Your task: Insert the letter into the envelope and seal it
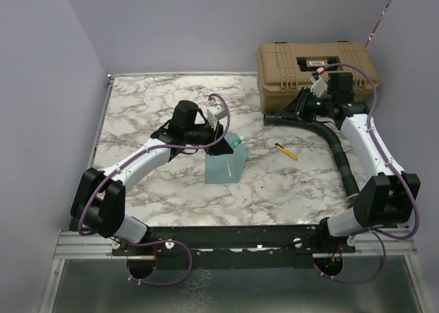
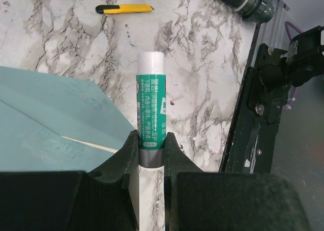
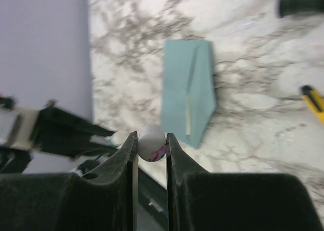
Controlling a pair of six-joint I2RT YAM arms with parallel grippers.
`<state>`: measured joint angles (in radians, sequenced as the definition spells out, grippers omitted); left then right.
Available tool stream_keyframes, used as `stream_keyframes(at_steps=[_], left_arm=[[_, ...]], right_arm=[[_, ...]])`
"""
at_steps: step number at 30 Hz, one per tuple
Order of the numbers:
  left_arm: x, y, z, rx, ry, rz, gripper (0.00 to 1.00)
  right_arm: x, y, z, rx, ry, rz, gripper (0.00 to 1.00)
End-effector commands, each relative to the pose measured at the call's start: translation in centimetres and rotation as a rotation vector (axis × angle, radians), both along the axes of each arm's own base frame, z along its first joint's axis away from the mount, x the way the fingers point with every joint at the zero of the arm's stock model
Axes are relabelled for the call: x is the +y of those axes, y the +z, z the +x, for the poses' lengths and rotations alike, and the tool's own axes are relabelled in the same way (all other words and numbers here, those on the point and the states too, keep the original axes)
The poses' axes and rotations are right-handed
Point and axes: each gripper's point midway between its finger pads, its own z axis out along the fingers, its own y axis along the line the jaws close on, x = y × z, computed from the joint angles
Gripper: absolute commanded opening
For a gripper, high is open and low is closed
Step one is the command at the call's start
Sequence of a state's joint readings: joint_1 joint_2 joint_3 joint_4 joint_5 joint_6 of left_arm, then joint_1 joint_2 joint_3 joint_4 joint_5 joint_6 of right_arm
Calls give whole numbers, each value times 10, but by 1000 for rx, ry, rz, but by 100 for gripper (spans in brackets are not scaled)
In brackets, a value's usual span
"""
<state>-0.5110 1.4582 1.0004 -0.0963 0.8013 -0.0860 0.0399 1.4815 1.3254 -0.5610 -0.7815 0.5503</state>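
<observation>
The teal envelope (image 1: 225, 167) lies flat mid-table; it also shows in the left wrist view (image 2: 45, 114) and the right wrist view (image 3: 187, 89). Of the letter I see only a thin cream sliver (image 2: 91, 144) along a fold of the envelope, also visible in the right wrist view (image 3: 188, 117); the rest is hidden. My left gripper (image 2: 151, 145) is shut on a green glue stick (image 2: 150, 104) with a white tip, just right of the envelope's far edge (image 1: 230, 143). My right gripper (image 3: 152, 142), raised near the case (image 1: 296, 106), is shut on a small white cap (image 3: 152, 143).
A yellow utility knife (image 1: 286, 151) lies right of the envelope. A tan hard case (image 1: 312, 62) stands at the back right. A black corrugated hose (image 1: 336, 148) runs across the table by the right arm. Purple walls enclose the left and back.
</observation>
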Motion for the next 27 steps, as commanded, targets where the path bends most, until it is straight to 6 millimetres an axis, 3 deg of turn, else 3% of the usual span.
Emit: stream_keyframes(at_steps=[1,6,10,17,27], left_arm=[[0,12,15,-51,58,16,0],[2,16,24,-63,106,24,0],[3,18,27,-59,130,22,0],[3,21,27,-58,151,9,0],[4,25,27,-63,166,-1,0]], right_arm=[[-54,-64,12,12,-219,-449,0],[-108,-122,6,39,-478,-742,1],[-129,-156,5,76,-575,-861,1],[-137,-194,13,86,-602,-952,9],[-129,-223,15,117,-586,-920,31]])
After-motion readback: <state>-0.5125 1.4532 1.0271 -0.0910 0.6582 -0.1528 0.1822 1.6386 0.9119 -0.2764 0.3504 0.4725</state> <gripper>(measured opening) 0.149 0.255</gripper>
